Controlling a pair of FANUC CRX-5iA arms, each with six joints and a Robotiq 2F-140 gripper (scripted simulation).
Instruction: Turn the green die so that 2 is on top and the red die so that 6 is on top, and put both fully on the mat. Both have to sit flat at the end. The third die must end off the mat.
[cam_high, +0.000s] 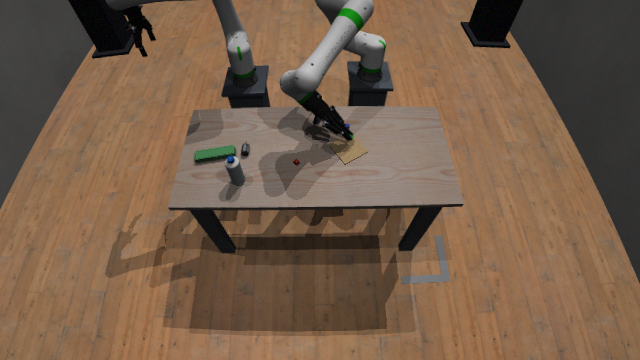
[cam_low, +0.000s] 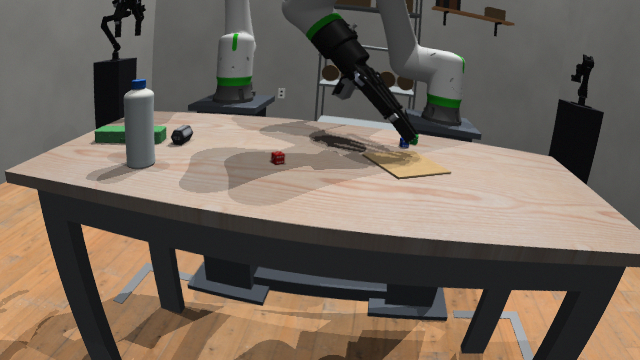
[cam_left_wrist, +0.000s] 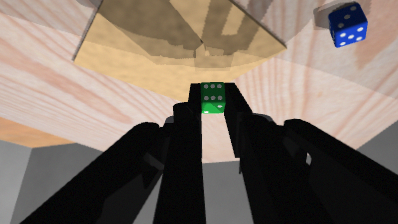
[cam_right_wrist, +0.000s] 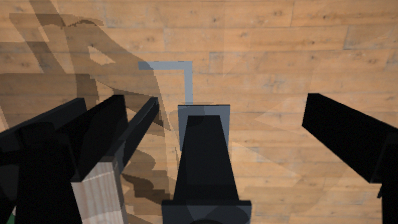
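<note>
My left gripper is shut on the green die. In the left wrist view a six faces the camera and a two shows on the brighter face. The die is by the back of the tan mat; its exact height is unclear. The red die sits on the table, off the mat; its top number is unreadable. The blue die rests off the mat, showing five and three. My right gripper is open and empty, away from the table.
A white bottle with a blue cap stands at the table's left. A green block and a small dark cylinder lie behind it. The wooden table carries everything.
</note>
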